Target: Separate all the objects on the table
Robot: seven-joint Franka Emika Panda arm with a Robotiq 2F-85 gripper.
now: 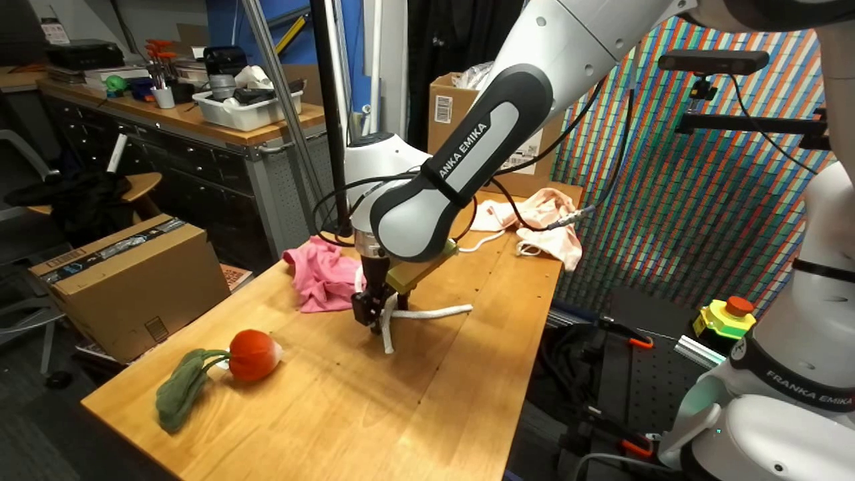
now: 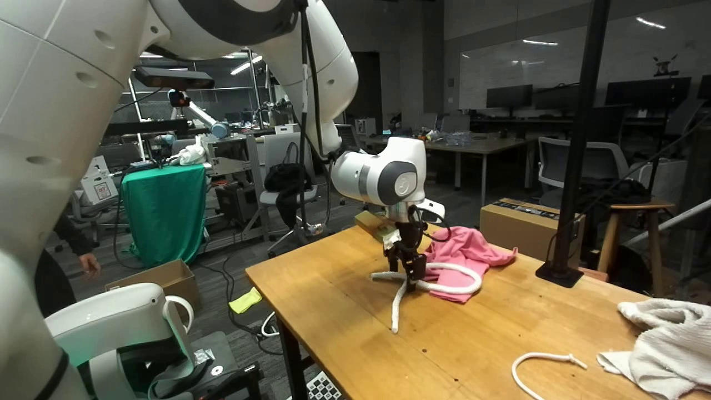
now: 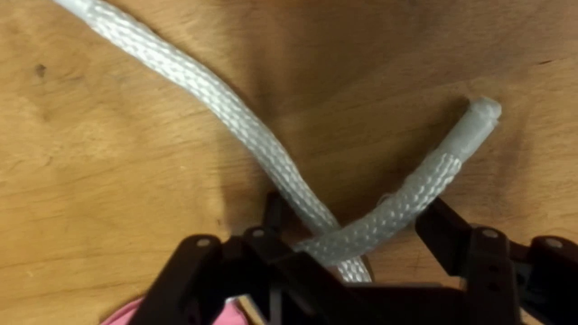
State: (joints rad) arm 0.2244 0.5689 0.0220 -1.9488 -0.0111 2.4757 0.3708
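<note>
1. In an exterior view, the gripper [image 1: 389, 317] points down near the middle of the frame, low over the table [image 1: 334, 427]. The white rope [image 1: 434, 312] lies right at its end: one tail runs to the right, the other toward the bottom. The pink cloth [image 1: 322, 277] is just beside, to the left.

2. In an exterior view, the rope's loop [image 2: 455, 289] reaches from the gripper [image 2: 402, 278] to the right, over part of the pink cloth [image 2: 469, 250], while one tail points left and the other down the frame. Pulling the two apart would likely call for a carry toward the left.

3. In the wrist view, the jaws stand parted, with the rope's crossing [image 3: 336, 243] between them at lower centre, apparently not pinched. The upper tail slants to the upper right, the under strand to the upper left. Whether the finger [image 3: 442, 241] at lower right touches the rope cannot be told. Closing here would probably catch both strands together.
</note>
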